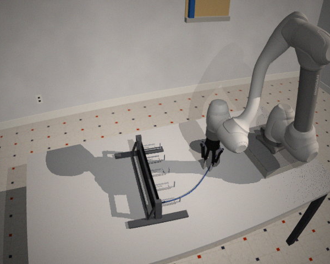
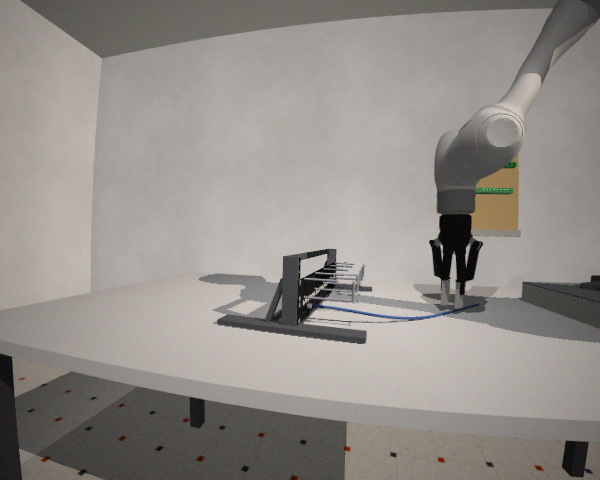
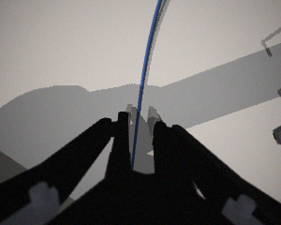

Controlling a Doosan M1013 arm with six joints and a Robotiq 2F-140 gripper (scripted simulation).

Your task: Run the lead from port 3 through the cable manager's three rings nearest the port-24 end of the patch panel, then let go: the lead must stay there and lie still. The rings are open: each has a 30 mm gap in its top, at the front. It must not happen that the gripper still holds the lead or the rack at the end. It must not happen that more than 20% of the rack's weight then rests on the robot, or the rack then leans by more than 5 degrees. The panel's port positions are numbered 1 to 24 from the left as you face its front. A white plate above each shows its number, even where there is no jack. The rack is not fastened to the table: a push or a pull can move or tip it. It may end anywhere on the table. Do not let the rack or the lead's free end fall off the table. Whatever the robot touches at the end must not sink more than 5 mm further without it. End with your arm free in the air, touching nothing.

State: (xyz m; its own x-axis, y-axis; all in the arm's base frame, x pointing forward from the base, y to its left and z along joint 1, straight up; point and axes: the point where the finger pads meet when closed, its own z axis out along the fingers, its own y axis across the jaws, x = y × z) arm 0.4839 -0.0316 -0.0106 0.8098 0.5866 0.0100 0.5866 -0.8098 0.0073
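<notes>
The blue lead (image 1: pixel 191 190) (image 2: pixel 409 318) (image 3: pixel 144 66) leaves the near, low-number end of the rack's panel and curves across to the gripper. It appears to pass below the nearest ring. My gripper (image 1: pixel 208 166) (image 2: pixel 451 303) (image 3: pixel 140 112) points down, fingers slightly parted, holding nothing. In the wrist view the lead's end part runs in the gap between the fingers, nearer the left one. The port-24 end is at the back; its three rings (image 1: pixel 160 146) (image 1: pixel 164 157) (image 1: pixel 169 170) show no lead through them. Port numbers are not readable.
The dark rack (image 1: pixel 158 208) (image 2: pixel 290 294) stands upright on two feet, its rings facing the robot. Two more rings (image 1: pixel 174 183) (image 1: pixel 180 199) stand toward the near end. The robot's base plinth (image 1: pixel 276 172) (image 2: pixel 558 307) lies right of the gripper. The white table (image 1: pixel 82 235) (image 2: pixel 186 356) has its front edge beyond the near foot.
</notes>
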